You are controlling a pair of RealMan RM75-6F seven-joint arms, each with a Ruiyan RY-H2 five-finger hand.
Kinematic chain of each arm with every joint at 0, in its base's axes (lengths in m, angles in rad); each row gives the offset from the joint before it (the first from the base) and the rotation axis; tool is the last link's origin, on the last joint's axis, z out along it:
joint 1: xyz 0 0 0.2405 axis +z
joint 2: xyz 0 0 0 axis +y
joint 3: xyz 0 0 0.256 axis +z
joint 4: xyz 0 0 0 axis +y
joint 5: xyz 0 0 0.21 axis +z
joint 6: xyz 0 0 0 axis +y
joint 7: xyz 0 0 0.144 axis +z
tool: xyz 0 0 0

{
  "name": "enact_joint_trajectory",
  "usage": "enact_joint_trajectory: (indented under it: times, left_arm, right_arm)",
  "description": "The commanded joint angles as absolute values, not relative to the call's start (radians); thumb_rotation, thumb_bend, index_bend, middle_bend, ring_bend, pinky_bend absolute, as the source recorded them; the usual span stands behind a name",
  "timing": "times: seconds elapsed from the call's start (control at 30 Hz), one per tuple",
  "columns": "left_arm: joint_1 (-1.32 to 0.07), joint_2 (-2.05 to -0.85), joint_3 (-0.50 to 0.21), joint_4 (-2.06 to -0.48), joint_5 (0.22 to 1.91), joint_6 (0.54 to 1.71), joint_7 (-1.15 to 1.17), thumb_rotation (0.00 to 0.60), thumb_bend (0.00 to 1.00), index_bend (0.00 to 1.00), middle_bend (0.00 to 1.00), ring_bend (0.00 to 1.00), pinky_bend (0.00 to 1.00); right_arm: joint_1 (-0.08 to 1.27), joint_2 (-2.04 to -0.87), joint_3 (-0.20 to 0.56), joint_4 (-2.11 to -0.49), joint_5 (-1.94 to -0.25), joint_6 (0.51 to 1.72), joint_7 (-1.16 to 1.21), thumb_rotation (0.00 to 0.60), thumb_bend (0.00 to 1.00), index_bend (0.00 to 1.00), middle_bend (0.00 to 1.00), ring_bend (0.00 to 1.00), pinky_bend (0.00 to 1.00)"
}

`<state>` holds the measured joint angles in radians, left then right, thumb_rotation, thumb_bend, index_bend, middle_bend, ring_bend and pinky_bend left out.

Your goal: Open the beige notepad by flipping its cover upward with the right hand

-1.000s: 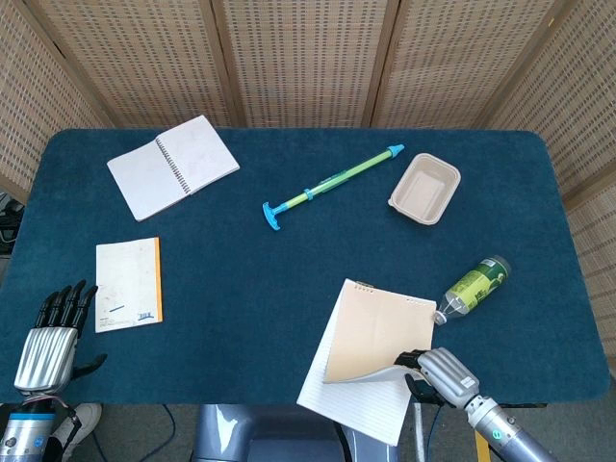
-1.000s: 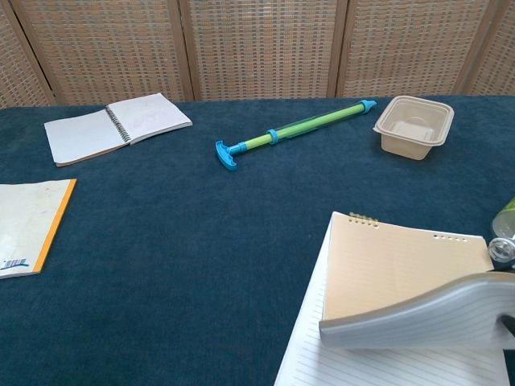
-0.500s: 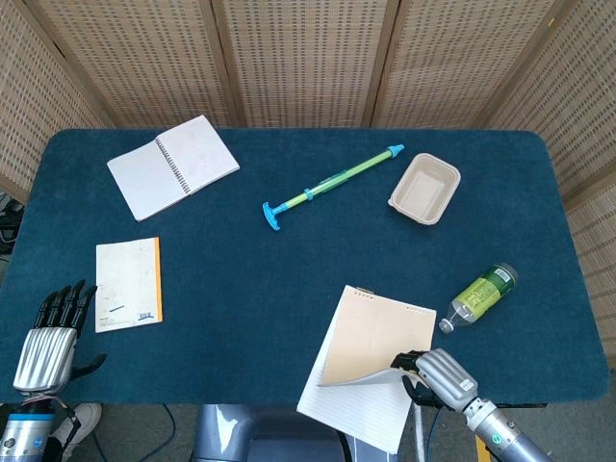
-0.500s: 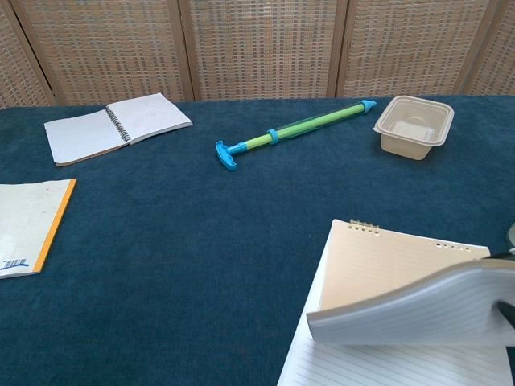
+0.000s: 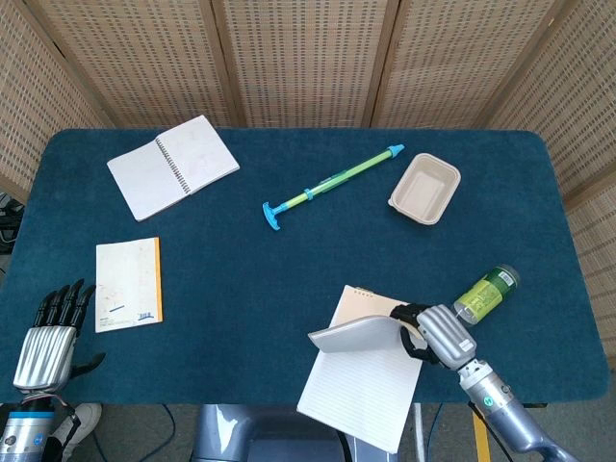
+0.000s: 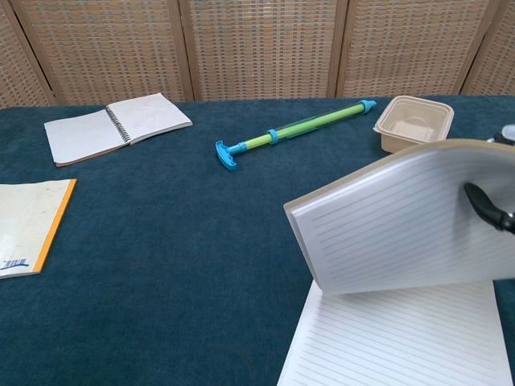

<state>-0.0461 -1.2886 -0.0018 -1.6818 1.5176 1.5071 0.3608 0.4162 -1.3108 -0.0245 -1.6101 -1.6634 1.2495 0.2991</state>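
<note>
The beige notepad [image 5: 358,389] lies at the table's front edge, right of centre, with its lined first page [image 6: 402,342] showing. Its cover [image 5: 354,337] is lifted well off the page and curves toward the far side, lined underside [image 6: 394,225] facing the chest view. My right hand [image 5: 433,332] pinches the cover's right edge; dark fingertips [image 6: 485,205] show on it at the right border of the chest view. My left hand [image 5: 48,339] hangs open over the front left corner, holding nothing.
An open spiral notebook [image 5: 173,166] lies at the back left, and an orange-edged pad [image 5: 128,284] at the front left. A green and blue rod [image 5: 332,183], a beige tray [image 5: 424,188] and a green bottle [image 5: 486,292] lie around the notepad's far side.
My right hand has raised the cover much higher and carried it toward the far side, baring more of the lined page. The green bottle has shifted slightly to the right. The left hand is still.
</note>
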Motion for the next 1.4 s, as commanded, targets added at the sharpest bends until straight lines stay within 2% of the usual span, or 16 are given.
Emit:
enact_joint_trajectory:
  times: [0.03, 0.3, 0.8, 0.97, 1.07, 1.4]
  left_arm:
    - [-0.047, -1.291, -0.002, -1.679, 1.518, 1.506, 0.358, 0.600, 0.02, 0.00, 0.00, 0.00, 0.05]
    - [-0.052, -1.302, -0.004, -1.663, 1.516, 1.499, 0.351, 0.600, 0.02, 0.00, 0.00, 0.00, 0.05]
    - [-0.049, -1.305, -0.010, -1.661, 1.511, 1.513, 0.355, 0.600, 0.02, 0.00, 0.00, 0.00, 0.05]
    - [-0.050, -1.301, -0.015, -1.663, 1.506, 1.515, 0.351, 0.600, 0.02, 0.00, 0.00, 0.00, 0.05]
    - [-0.050, -1.296, -0.020, -1.664, 1.490, 1.509, 0.346, 0.600, 0.02, 0.00, 0.00, 0.00, 0.05]
    - [-0.056, -1.294, -0.031, -1.658, 1.470, 1.499, 0.338, 0.600, 0.02, 0.00, 0.00, 0.00, 0.05]
  right_arm:
    - [0.453, -1.314, 0.051, -1.623, -1.581, 1.213, 0.292, 0.600, 0.86, 0.66, 0.53, 0.48, 0.60]
    - [0.525, -1.319, 0.181, -1.586, -1.421, 1.131, 0.277, 0.600, 0.86, 0.66, 0.53, 0.48, 0.60]
    - [0.645, -1.403, 0.332, -1.414, -1.218, 1.025, 0.227, 0.600, 0.86, 0.66, 0.53, 0.48, 0.60]
    - [0.701, -1.430, 0.366, -1.329, -1.178, 0.979, 0.197, 0.600, 0.86, 0.66, 0.53, 0.48, 0.60]
    - [0.756, -1.469, 0.391, -1.219, -1.141, 0.936, 0.167, 0.600, 0.86, 0.66, 0.53, 0.48, 0.60]
    - [0.838, -1.575, 0.400, -0.974, -1.080, 0.847, 0.143, 0.600, 0.84, 0.67, 0.53, 0.48, 0.60]
